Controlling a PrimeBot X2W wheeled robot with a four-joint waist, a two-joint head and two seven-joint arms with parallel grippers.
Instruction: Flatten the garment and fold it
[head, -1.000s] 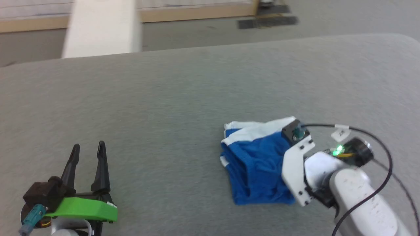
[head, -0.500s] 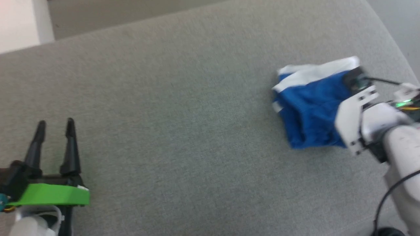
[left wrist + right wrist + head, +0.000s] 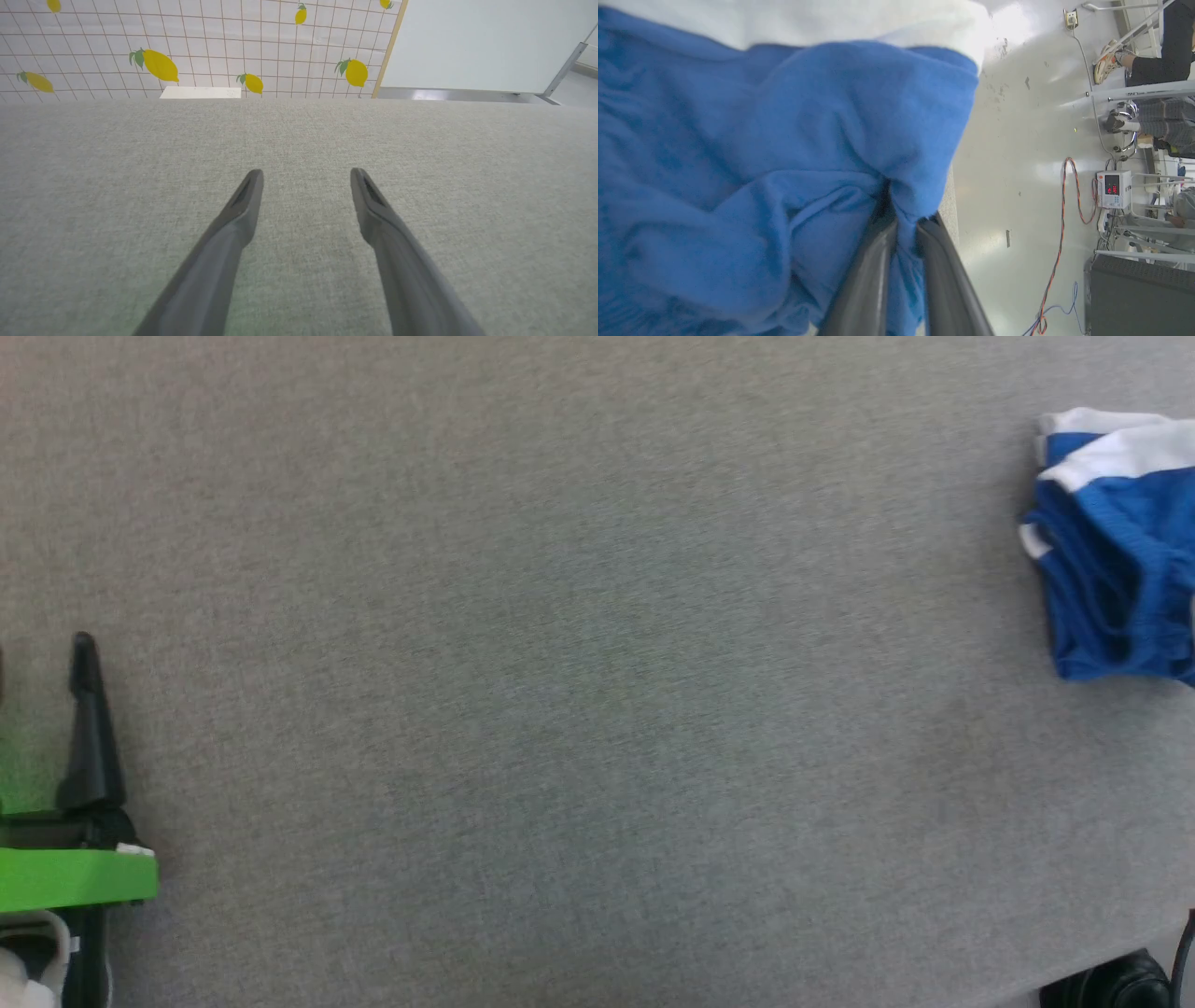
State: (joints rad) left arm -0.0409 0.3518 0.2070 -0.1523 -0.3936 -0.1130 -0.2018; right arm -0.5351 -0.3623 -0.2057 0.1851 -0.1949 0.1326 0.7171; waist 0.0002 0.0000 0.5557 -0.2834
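Observation:
The garment (image 3: 1111, 551), bright blue shorts with white trim, lies bunched in a rumpled heap at the right edge of the head view on the grey cloth-covered surface (image 3: 597, 709). In the right wrist view the blue fabric (image 3: 761, 163) takes up most of the picture, and my right gripper (image 3: 906, 219) is shut on a fold of it near the surface's edge. My left gripper (image 3: 42, 649) sits at the far left, well away from the garment. Its fingers (image 3: 243, 205) stand open over bare grey cloth, with the left gripper (image 3: 307, 175) holding nothing.
Past the surface's edge the right wrist view shows pale floor with an orange cable (image 3: 1062, 210), a small box with a red display (image 3: 1113, 189) and a person's shoe (image 3: 1106, 65). A lemon-patterned tiled wall (image 3: 187, 46) and a white panel (image 3: 490, 42) lie beyond the far edge.
The head camera has swung left and down, so the garment now sits at the picture's right edge and the right arm has left the frame. The garment's bunched shape looks the same.

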